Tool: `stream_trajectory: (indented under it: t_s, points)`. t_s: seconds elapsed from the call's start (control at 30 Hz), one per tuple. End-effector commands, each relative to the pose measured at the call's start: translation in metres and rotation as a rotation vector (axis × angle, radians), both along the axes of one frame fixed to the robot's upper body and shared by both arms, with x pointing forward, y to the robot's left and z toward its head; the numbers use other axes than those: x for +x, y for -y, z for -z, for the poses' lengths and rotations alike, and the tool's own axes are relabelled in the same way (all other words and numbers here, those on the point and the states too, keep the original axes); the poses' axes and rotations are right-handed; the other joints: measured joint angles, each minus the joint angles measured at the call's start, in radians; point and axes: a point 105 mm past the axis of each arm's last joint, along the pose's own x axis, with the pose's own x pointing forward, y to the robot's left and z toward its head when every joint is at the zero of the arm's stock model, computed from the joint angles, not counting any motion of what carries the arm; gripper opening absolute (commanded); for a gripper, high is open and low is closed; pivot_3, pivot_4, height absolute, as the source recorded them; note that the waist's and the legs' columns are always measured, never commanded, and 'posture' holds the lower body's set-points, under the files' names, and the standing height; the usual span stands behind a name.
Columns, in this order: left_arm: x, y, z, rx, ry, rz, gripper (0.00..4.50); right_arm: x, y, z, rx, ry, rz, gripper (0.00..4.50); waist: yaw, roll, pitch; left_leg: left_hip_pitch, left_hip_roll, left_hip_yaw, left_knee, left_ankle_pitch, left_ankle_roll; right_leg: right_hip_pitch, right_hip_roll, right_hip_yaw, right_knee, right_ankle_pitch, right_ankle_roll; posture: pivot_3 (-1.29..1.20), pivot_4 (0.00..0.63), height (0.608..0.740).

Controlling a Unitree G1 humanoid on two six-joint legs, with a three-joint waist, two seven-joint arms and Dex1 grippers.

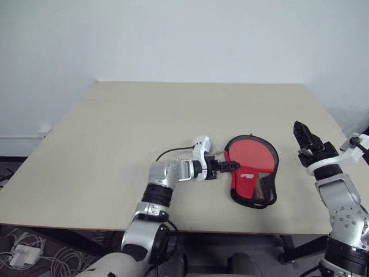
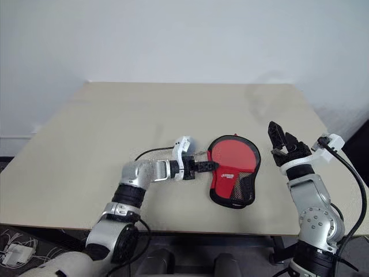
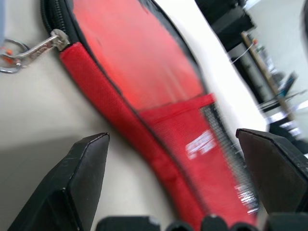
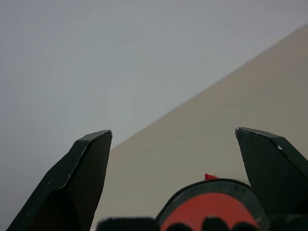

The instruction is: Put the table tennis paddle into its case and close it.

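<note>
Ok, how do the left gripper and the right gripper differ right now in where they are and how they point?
The left gripper sits low over the table, right at the case's near left edge, and points sideways at it. The right gripper is raised off to the case's right, apart from it, and points up and away toward the far wall. The left wrist view looks closely onto the case's red panel and zipper pull; the right wrist view looks at wall and tabletop. Both are open and empty.

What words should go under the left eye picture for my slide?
The left tool, open, reaches toward the red-and-black case on the tan table.
</note>
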Motion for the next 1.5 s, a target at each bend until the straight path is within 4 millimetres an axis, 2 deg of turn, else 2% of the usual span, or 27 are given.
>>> stream_trajectory:
  t_s: [0.03,0.17,0.3,0.4,0.47,0.57,0.67,0.83,1.1,1.2,1.33,1.5]
  points:
    - [-0.005,0.016,0.001,-0.018,-0.118,0.024,4.50,0.003,0.001,-0.005,0.000,0.023,0.026,4.45,0.000,0.000,0.000,0.000,0.000,0.000,0.000,0.000,0.000,0.000,0.000,0.000,0.000,0.000,0.000,0.00,0.000,0.740]
    - [-0.009,0.034,0.001,-0.043,-0.225,0.036,4.50,0.004,0.003,-0.003,0.006,0.015,0.044,4.45,0.002,0.000,0.000,0.000,0.000,0.000,0.000,0.000,0.000,0.000,0.000,0.000,0.000,0.000,0.000,0.00,0.000,0.740]
    - [-0.009,0.046,-0.009,-0.098,-0.280,0.045,4.50,0.004,0.008,0.000,0.006,0.009,0.066,4.45,0.001,0.000,0.000,0.000,0.000,0.000,0.001,0.000,0.000,0.000,0.000,0.000,0.000,0.000,0.000,0.00,0.000,0.740]
    - [-0.015,0.055,-0.015,-0.133,-0.313,0.090,4.50,0.003,0.010,0.002,0.016,-0.001,0.080,4.45,0.001,0.000,0.000,0.000,-0.001,0.000,0.001,0.000,-0.001,0.000,0.000,0.000,0.000,0.000,0.000,0.00,0.000,0.740]
    - [-0.025,0.061,-0.020,-0.137,-0.270,0.161,4.50,0.002,0.010,0.002,0.013,0.000,0.086,4.45,0.001,0.000,0.000,0.000,-0.001,0.000,0.000,0.000,-0.001,0.000,0.000,0.000,0.000,0.000,0.000,0.00,0.000,0.740]
    - [-0.040,0.065,-0.025,-0.152,-0.286,0.250,4.50,0.001,0.012,0.004,0.015,-0.004,0.102,4.45,0.000,0.000,0.000,-0.001,-0.001,0.000,-0.001,0.000,-0.001,0.000,0.000,0.000,0.000,0.000,0.000,0.00,0.000,0.740]
    - [-0.040,0.064,-0.019,-0.145,-0.319,0.231,4.50,0.001,0.014,0.004,0.013,-0.006,0.112,4.45,0.000,0.000,0.000,0.000,-0.001,0.000,-0.002,0.000,-0.001,0.000,0.000,0.000,0.000,0.000,0.000,0.00,0.000,0.740]
    - [-0.039,0.061,-0.020,-0.139,-0.296,0.224,2.96,0.001,0.021,0.005,0.009,-0.016,0.145,4.50,-0.001,0.001,0.000,0.000,-0.001,0.000,-0.002,0.001,-0.001,0.000,0.000,0.000,0.000,0.000,0.000,0.00,0.000,0.740]
    - [-0.041,0.057,-0.018,-0.186,-0.364,0.211,0.10,0.004,0.029,0.008,-0.011,-0.041,0.194,4.50,-0.001,0.001,0.000,0.000,-0.001,0.000,-0.002,0.001,-0.001,0.000,0.000,0.000,0.000,0.000,0.000,0.00,0.000,0.740]
    - [-0.043,0.056,-0.020,-0.192,-0.369,0.224,0.04,0.004,0.029,0.008,-0.009,-0.043,0.194,4.50,-0.001,0.001,0.000,0.000,-0.001,0.000,-0.002,0.001,-0.001,0.000,0.000,0.000,0.000,0.000,0.000,0.00,0.000,0.740]
    - [-0.044,0.049,0.002,-0.029,-0.383,0.205,0.04,0.004,0.027,0.008,-0.014,-0.044,0.190,4.50,-0.001,0.001,0.000,0.000,-0.001,0.000,-0.002,0.001,-0.001,0.000,0.000,0.000,0.000,0.000,0.000,0.00,0.000,0.740]
    - [-0.050,0.021,-0.011,-0.071,-0.422,0.267,0.04,0.004,0.026,0.009,-0.029,-0.051,0.183,4.50,-0.003,0.001,0.000,0.000,-0.001,0.000,-0.002,0.001,-0.001,0.000,0.000,0.000,0.001,0.000,0.000,0.00,0.000,0.740]
